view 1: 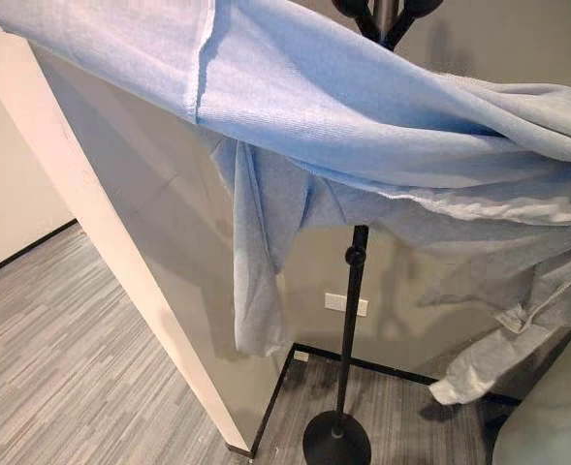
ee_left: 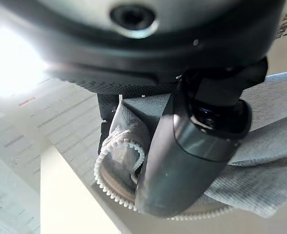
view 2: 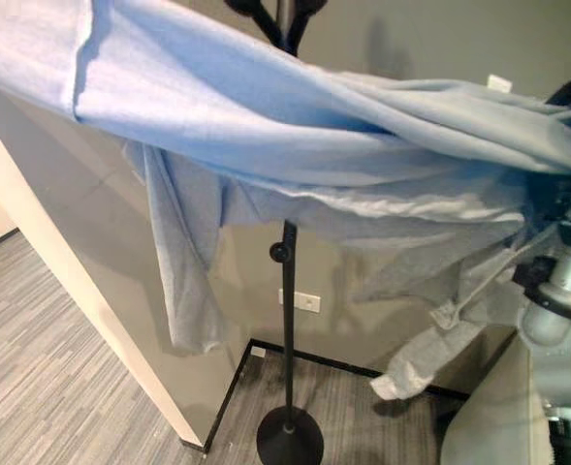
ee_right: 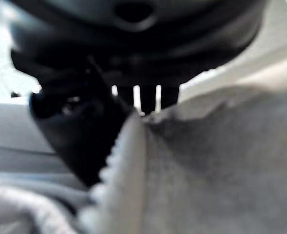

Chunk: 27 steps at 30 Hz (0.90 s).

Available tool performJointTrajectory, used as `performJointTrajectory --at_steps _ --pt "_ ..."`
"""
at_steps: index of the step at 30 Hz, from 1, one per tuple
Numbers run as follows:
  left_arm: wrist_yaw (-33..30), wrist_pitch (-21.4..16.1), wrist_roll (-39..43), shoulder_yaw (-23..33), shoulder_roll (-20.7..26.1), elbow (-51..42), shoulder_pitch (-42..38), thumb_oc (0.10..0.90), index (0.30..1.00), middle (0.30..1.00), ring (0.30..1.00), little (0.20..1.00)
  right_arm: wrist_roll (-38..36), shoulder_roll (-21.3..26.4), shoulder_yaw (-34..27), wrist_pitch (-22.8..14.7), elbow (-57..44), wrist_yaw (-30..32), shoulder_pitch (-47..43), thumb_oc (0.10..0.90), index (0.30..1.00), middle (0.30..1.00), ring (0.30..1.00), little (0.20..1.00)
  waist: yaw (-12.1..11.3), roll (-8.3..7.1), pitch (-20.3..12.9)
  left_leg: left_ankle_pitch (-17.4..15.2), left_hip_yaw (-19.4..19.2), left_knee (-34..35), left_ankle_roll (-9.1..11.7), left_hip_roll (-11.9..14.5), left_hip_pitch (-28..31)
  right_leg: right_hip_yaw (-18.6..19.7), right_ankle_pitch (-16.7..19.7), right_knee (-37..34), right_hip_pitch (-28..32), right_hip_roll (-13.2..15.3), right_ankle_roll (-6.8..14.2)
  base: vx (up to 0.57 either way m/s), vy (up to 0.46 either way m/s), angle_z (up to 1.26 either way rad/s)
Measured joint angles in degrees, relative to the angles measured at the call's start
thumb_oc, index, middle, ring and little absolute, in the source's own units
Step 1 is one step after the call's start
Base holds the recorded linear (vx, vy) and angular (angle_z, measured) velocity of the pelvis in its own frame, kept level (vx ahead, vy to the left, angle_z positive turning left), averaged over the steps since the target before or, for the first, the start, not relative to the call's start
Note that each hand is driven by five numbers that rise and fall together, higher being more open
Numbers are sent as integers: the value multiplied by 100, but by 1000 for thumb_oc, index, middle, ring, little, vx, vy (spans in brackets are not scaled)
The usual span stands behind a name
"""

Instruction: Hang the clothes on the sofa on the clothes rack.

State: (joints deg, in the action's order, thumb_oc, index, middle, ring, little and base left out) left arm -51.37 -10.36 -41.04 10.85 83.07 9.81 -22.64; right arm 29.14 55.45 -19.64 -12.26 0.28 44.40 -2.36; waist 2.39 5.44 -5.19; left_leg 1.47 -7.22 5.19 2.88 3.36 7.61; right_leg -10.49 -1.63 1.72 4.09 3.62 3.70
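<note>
The garment [view 1: 363, 116] is stretched across the upper scene from left to right, passing in front of the clothes rack [view 1: 351, 320], whose pole stands on its base on the floor [view 1: 62, 378] near the corner of the wall [view 1: 149, 242]. One sleeve hangs left of the pole and another to its right. The left hand [ee_left: 182, 161] is pinched on a zipper edge; the right hand [ee_right: 80, 131] sits against cloth at the right end.
</note>
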Motion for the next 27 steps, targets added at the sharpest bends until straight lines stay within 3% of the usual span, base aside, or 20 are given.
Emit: performJointTrajectory --at_steps 7,9,12,14,20,27 --pt "499 0 -196 -507 -251 456 223 400 300 300 300 300 -596 439 825 -275 436 -855 -323 400 300 300 300 300 -20 -136 118 8 6 -2 13 37 -14 -5 12 -17 -2 -41 -19 0 0 0" --pt "456 2 -176 -609 -653 726 189 400 300 300 300 300 -724 661 1277 -342 711 -1022 -758 400 300 300 300 300 -14 -133 117 9 10 -2 14 33 -9 -6 14 -32 11 -40 -23 0 0 0" --pt "472 1 -180 -647 -708 846 196 400 300 300 300 300 -777 764 1487 -349 889 -1151 -1088 400 300 300 300 300 -39 -248 199 13 29 -2 20 46 -16 -21 21 -66 29 -59 -34 0 -4 1" --pt "520 1 -25 -871 -789 1318 184 400 300 300 300 300 -928 898 2062 -354 1064 -1306 -1893 400 300 300 300 300 -59 -265 215 16 50 -3 26 45 -23 -28 27 -91 40 -63 -42 7 -19 4" --pt "927 -6 90 -1467 -833 1918 186 400 300 300 300 300 -950 1181 2519 -437 1063 -1344 -2447 400 300 300 300 300 -153 -296 259 16 57 -4 26 49 -32 -34 27 -105 38 -69 -42 3 -3 1" --pt "1073 -6 281 -1452 -1115 1916 323 400 300 300 300 300 -1003 1205 2545 -477 1002 -1487 -2453 400 300 300 300 300 -153 -373 415 17 57 -4 26 48 -11 -24 28 -111 40 -72 -43 0 0 0"
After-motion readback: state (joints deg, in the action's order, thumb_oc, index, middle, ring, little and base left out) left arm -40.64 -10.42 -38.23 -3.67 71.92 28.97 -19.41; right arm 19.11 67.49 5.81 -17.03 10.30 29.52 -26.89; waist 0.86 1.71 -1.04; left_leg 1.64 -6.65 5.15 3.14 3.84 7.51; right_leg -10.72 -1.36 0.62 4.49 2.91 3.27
